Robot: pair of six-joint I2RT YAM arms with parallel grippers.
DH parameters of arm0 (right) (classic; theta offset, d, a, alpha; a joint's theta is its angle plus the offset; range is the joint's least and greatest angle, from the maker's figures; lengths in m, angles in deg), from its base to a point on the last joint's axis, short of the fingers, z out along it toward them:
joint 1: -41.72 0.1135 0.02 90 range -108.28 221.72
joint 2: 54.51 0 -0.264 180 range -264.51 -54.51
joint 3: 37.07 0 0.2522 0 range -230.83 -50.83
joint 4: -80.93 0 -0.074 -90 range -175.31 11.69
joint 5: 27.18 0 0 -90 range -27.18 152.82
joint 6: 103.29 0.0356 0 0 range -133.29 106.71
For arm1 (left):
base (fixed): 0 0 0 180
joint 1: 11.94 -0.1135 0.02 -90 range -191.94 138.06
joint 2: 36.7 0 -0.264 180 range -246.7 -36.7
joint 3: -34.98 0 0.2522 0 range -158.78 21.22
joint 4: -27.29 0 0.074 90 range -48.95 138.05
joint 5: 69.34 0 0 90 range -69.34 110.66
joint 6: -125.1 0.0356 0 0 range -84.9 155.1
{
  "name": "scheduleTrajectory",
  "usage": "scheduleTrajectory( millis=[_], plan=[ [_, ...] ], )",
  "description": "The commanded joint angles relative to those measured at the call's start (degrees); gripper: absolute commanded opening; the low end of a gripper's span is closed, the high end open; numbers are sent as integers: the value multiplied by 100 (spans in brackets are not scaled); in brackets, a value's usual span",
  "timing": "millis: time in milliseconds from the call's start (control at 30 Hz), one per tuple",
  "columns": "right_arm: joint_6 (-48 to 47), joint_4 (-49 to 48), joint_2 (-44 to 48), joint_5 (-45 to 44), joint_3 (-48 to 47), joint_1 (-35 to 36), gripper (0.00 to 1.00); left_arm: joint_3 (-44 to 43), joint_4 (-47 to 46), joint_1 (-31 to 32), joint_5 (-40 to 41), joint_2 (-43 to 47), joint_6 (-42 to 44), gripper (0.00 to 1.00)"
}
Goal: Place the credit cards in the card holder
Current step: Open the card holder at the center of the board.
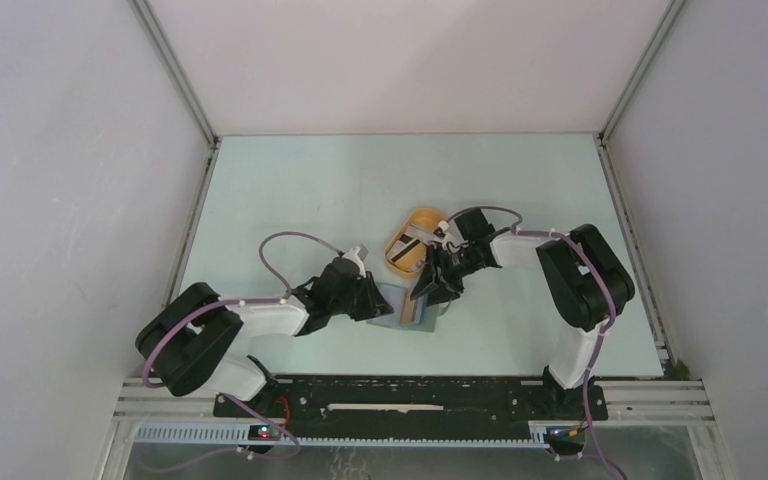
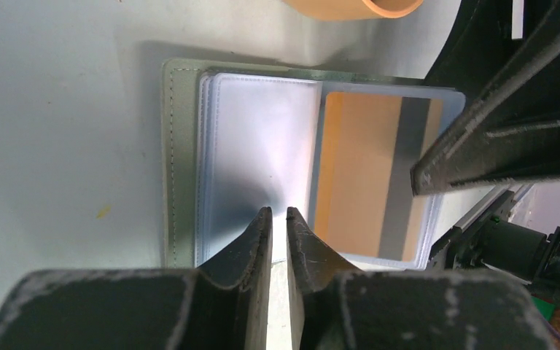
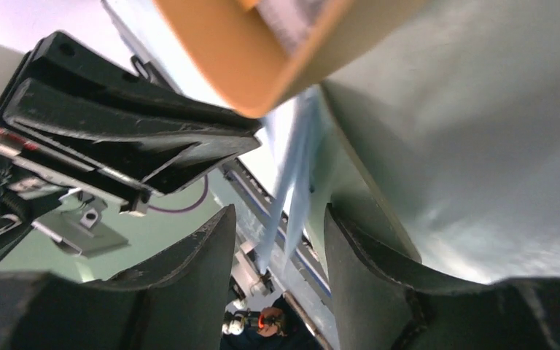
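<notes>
Open wallet on the table (image 1: 290, 200) with both grippers at it, seen from my remote station.

The grey-green fold-over card holder (image 1: 415, 315) lay open near the table's middle, just near of the orange oval tray (image 1: 422, 213). A tan card with a dark stripe (image 2: 357, 175) sat in its right clear sleeve. The left gripper (image 2: 278, 219) had its fingers almost together at the sleeves' near edge; I could not tell if they pinched one. The right gripper (image 3: 281, 233) had its fingers apart around upright clear sleeves (image 3: 292, 182).
</notes>
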Motion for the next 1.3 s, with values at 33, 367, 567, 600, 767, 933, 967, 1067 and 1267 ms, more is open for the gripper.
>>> scheduleTrajectory(
  millis=[33, 367, 567, 600, 767, 933, 967, 1067, 1267],
  plan=[
    [187, -315, 113, 687, -251, 277, 56, 240, 66, -15, 129, 61, 110, 18],
    [19, -163, 195, 334, -480, 404, 58, 320, 63, -126, 71, 717, -217, 31],
    [-4, -207, 215, 378, -585, 561, 59, 500, -77, -168, 29, 1096, -444, 44],
    [-35, -167, 167, 316, -623, 571, 59, 522, -83, -169, 33, 1144, -457, 46],
    [-28, -1, -238, 291, -936, 594, 59, 708, -252, -247, -49, 1332, -603, 53],
    [111, -135, -381, 481, -1067, 716, 58, 873, -171, -324, 40, 1665, -731, 56],
    [89, -132, -437, 468, -1083, 729, 57, 911, -109, -356, 76, 1766, -745, 56],
    [58, -104, -491, 428, -1091, 702, 56, 955, 287, -443, 302, 2158, -733, 56],
    [60, -154, -536, 446, -1159, 758, 55, 1070, 965, -598, 651, 3197, -731, 55]
  ],
)
